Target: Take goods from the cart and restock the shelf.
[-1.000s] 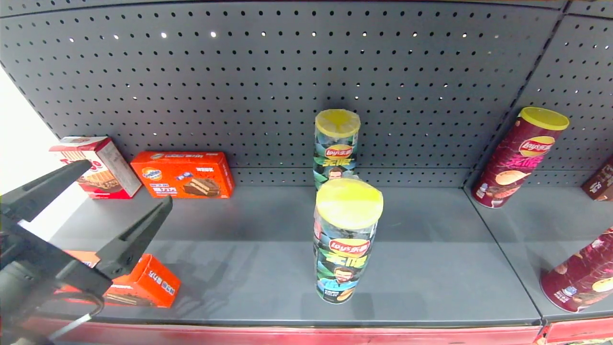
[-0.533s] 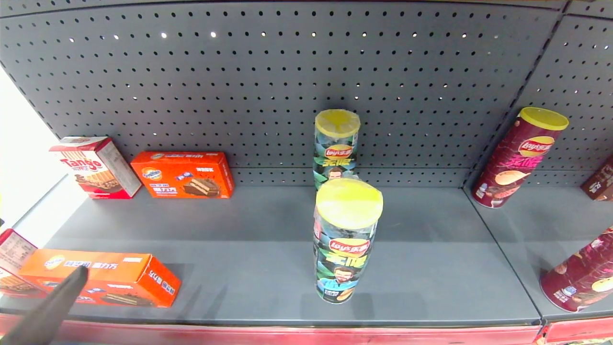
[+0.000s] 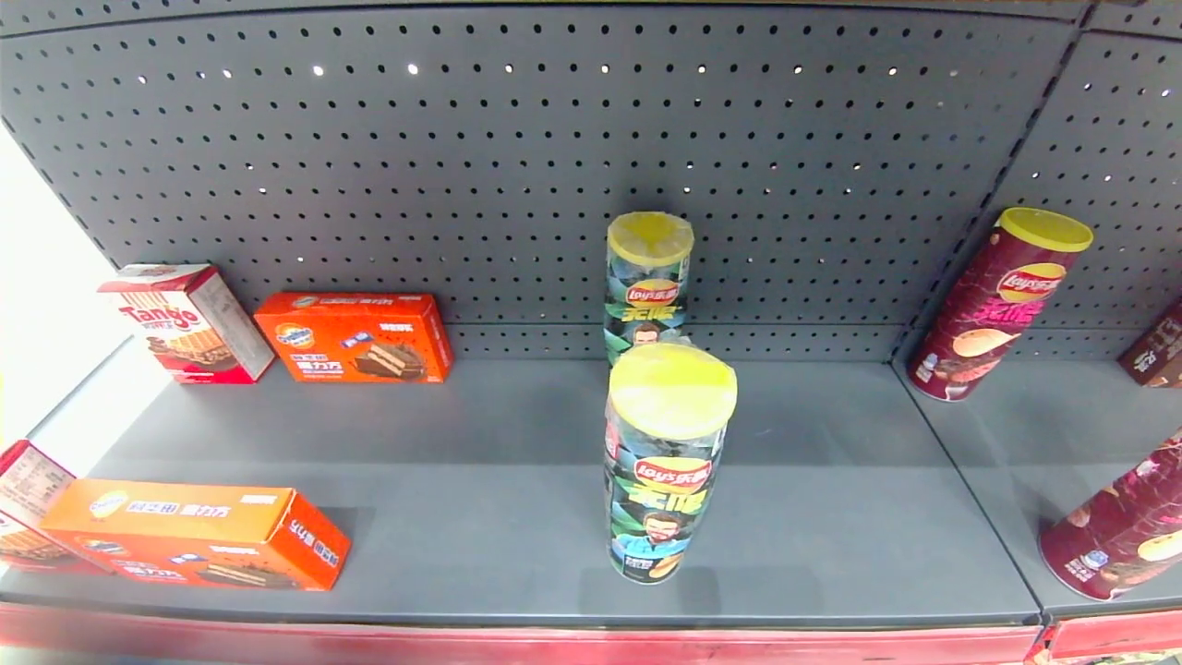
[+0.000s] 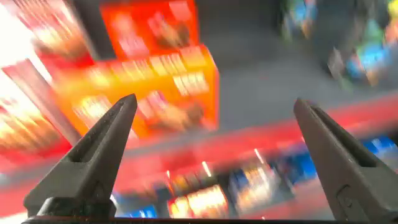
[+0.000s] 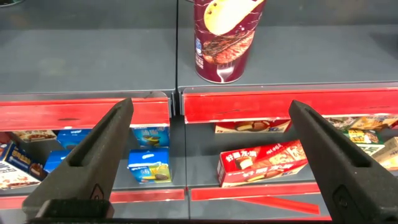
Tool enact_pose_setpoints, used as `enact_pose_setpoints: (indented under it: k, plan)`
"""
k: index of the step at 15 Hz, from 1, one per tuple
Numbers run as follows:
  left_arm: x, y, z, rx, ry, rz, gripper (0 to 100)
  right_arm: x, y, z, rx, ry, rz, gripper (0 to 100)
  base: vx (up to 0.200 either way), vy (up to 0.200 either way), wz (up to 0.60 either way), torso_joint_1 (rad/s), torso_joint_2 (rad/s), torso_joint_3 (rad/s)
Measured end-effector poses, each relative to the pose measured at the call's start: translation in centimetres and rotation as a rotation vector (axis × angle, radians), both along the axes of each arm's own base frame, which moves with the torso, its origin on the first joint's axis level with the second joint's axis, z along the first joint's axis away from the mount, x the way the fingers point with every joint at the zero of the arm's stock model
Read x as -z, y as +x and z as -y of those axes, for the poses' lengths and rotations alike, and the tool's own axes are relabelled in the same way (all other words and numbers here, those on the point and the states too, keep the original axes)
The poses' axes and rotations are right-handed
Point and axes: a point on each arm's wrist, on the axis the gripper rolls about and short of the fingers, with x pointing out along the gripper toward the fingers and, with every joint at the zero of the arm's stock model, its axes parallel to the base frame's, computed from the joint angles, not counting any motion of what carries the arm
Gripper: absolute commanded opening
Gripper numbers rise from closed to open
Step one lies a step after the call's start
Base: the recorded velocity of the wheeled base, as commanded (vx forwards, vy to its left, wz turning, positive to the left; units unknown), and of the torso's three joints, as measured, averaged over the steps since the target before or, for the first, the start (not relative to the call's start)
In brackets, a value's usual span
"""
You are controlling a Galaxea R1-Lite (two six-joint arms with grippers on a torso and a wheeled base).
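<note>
An orange wafer box [image 3: 194,536] lies flat at the front left of the grey shelf [image 3: 480,499]; a second orange box [image 3: 353,337] stands at the back. Two green chip cans with yellow lids stand in the middle, one in front [image 3: 667,462] and one behind [image 3: 648,277]. My left gripper [image 4: 211,107] is open and holds nothing, and hangs in front of the shelf edge with the orange box [image 4: 149,93] beyond its fingers. My right gripper [image 5: 211,106] is open too, in front of the red shelf edge [image 5: 249,106] below a maroon chip can [image 5: 224,37].
A red-and-white wafer box [image 3: 185,321] stands at the back left, another [image 3: 28,503] at the front left edge. Maroon cans [image 3: 1002,305] [image 3: 1117,531] occupy the neighbouring bay on the right. Lower shelves hold small boxes [image 5: 261,163]. Bare shelf lies between the boxes and the cans.
My left gripper, open above the front orange box a second ago, has drawn back down and left out of the head view. The box stays lying on the shelf.
</note>
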Motion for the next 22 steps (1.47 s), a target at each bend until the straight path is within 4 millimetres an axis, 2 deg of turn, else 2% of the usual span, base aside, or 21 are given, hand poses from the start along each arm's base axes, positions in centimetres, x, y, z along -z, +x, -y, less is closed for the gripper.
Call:
enact_pose_setpoints:
  k: [1,2,5,10,14,17,22]
  plan:
    - [1.4,-0.4,0.1,0.011,-0.002,-0.079,100,0.0,0.0,0.0,0.000,0.000,0.000,100,0.000,0.000,0.00,0.000,0.00,0.000]
    - [1.8,-0.7,0.1,0.013,-0.004,-0.087,100,0.0,0.0,0.0,0.000,0.000,0.000,100,0.000,0.000,0.00,0.000,0.00,0.000]
    - [1.7,-1.1,0.1,0.012,-0.012,-0.012,100,0.0,0.0,0.0,0.000,0.000,0.000,100,0.000,0.000,0.00,0.000,0.00,0.000]
    - [1.8,-1.3,0.1,0.001,-0.033,-0.001,100,0.0,0.0,0.0,0.000,0.000,0.000,100,0.000,0.000,0.00,0.000,0.00,0.000]
    - [2.3,-1.2,-0.6,-0.342,-0.027,-0.046,100,0.0,0.0,0.0,0.000,0.000,0.000,100,0.000,0.000,0.00,0.000,0.00,0.000]
    - [2.4,-1.2,-0.4,-0.222,0.013,-0.057,100,0.0,0.0,0.0,0.000,0.000,0.000,100,0.000,0.000,0.00,0.000,0.00,0.000]
    - [2.5,-1.2,-0.4,-0.215,0.016,-0.058,100,0.0,0.0,0.0,-0.008,-0.001,0.000,100,0.000,0.000,0.00,0.000,0.00,0.000]
